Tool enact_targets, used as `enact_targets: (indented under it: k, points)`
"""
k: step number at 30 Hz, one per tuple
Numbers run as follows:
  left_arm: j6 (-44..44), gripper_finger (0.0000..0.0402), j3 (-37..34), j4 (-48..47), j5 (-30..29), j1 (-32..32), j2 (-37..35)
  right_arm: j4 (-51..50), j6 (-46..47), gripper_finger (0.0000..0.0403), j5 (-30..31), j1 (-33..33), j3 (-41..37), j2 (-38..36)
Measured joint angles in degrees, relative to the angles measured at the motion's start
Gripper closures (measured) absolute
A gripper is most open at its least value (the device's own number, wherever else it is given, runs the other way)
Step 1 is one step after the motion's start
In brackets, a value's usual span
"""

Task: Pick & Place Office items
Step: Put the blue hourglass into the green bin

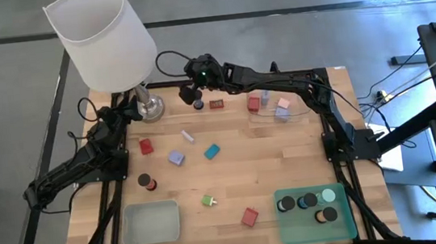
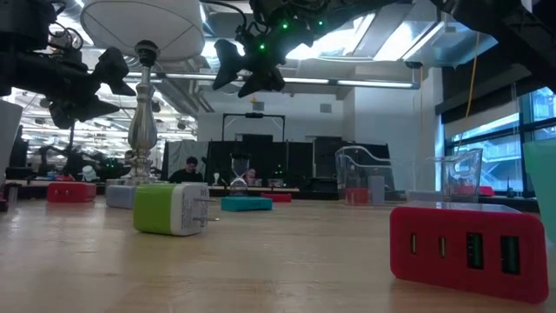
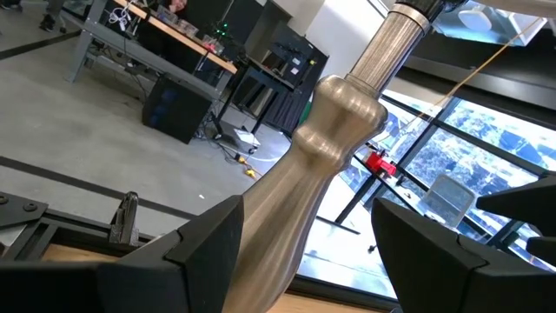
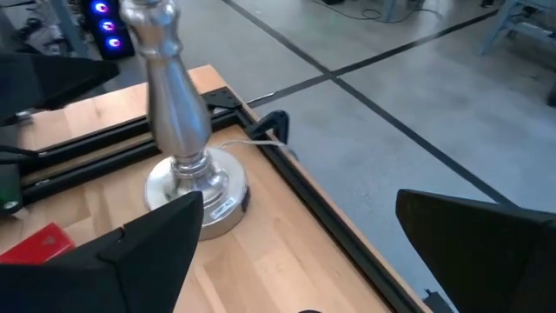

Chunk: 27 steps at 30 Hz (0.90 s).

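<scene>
The left end effector (image 1: pixel 126 109) stood with its fingers (image 3: pixel 204 239) part open near the lamp (image 1: pixel 103 28) stem at the counter's (image 1: pixel 286 155) far left. The right end effector (image 1: pixel 191 92) hovered released over the far edge, above a dark cylinder (image 1: pixel 198 105). Office items lay scattered across the counter: a red block (image 1: pixel 147 146), teal block (image 1: pixel 211 151) and green piece (image 1: pixel 207 200); more cylinders sat in the green tray (image 1: pixel 294 226), near right.
</scene>
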Motion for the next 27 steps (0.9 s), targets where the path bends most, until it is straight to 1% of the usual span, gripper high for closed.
enact_targets:
  k: [5,9,19,24,27]
  points:
    - [0.00,0.0151,0.00,0.00,0.00,0.00,0.00,0.01,0.00,0.0018,-2.46,0.00,-0.02,0.02]
    - [0.00,0.0151,0.00,0.00,0.00,-0.02,0.02,0.00,0.00,0.0018,-3.27,0.07,-0.02,0.02]
    - [-0.01,0.0151,0.00,0.00,0.00,-0.01,0.00,0.00,0.02,0.0018,-2.81,0.07,-0.03,0.04]
    - [-0.01,0.0151,0.00,0.00,0.00,-0.02,0.01,0.02,2.91,0.0018,-2.79,0.07,-0.04,0.07]
    - [0.00,0.0151,0.00,0.00,0.00,-0.01,0.01,0.00,2.87,0.0018,-2.76,0.08,-0.04,0.07]
